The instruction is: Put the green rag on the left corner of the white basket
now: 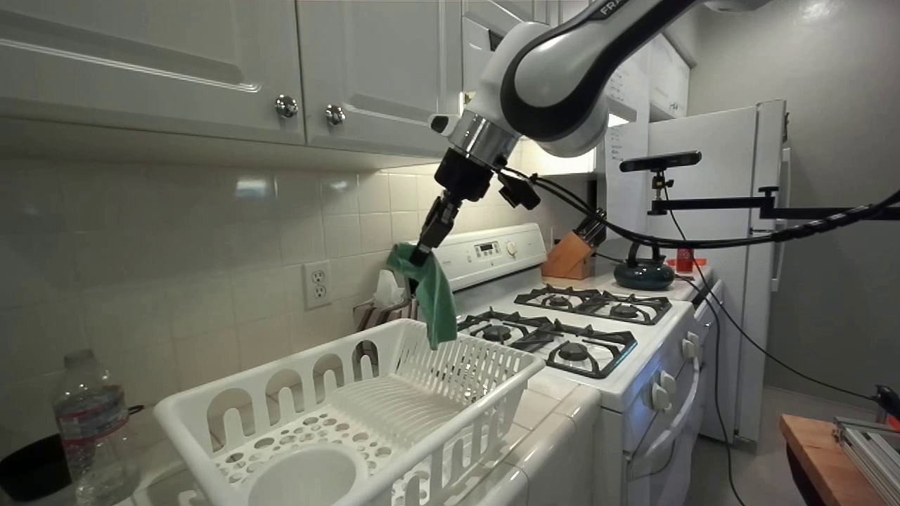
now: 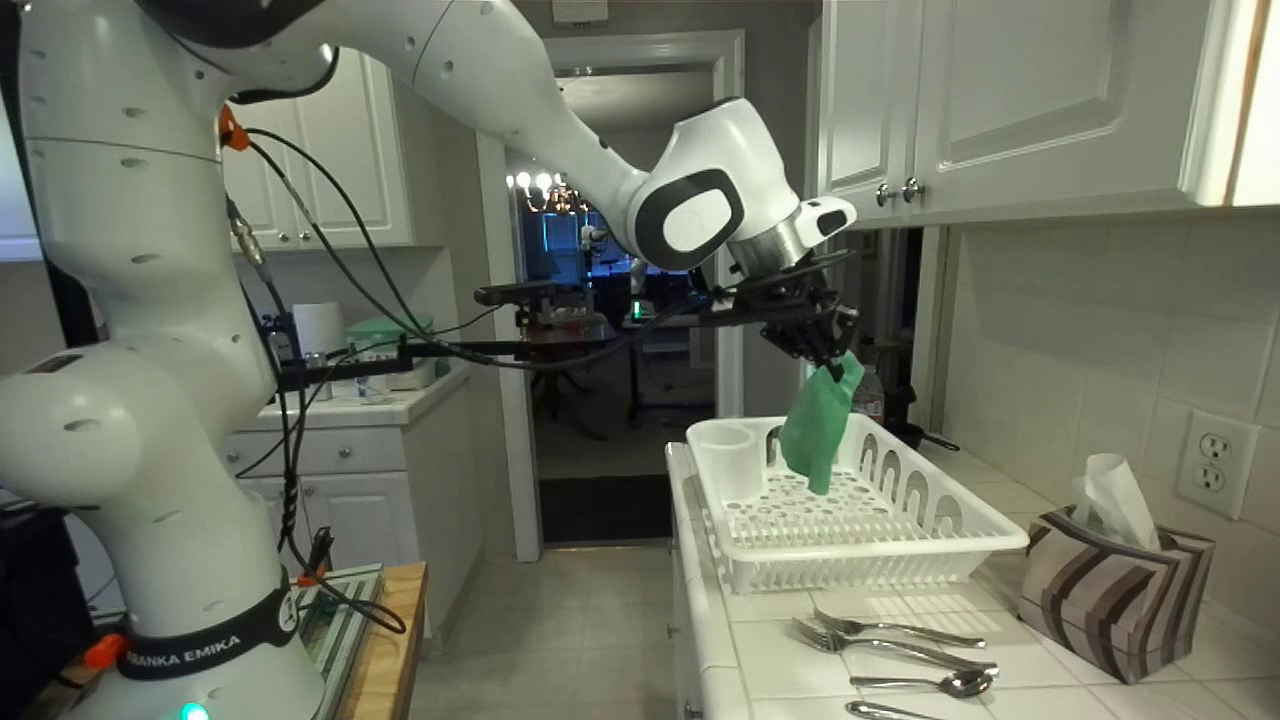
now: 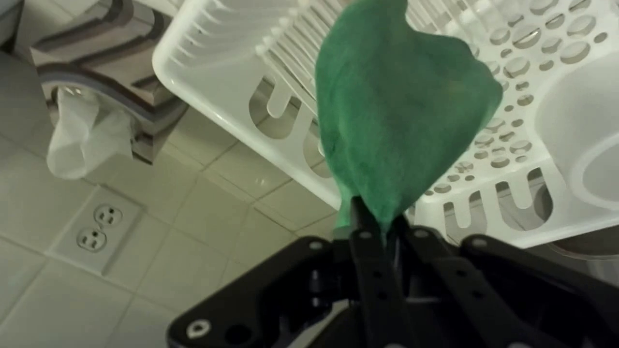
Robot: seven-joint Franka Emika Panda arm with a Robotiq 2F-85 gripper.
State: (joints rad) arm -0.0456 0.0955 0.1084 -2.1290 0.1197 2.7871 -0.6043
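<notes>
Rag [image 2: 820, 432] hangs pinched near one end in our tool [image 3: 379, 220], presumably so we can lay its loose length on the left corner of the white basket [image 2: 870, 552].

Green rag [image 1: 437, 302], pinched near its top, hanging mid-frame in an exterior view; white slotted basket [image 1: 401, 407], upright beneath, lower left.

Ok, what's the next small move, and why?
Probably lower the tool slightly before releasing: it pinches the green rag above the white basket, two of whose sides converge behind the tool in the wrist view, so a corner seems close.
</notes>
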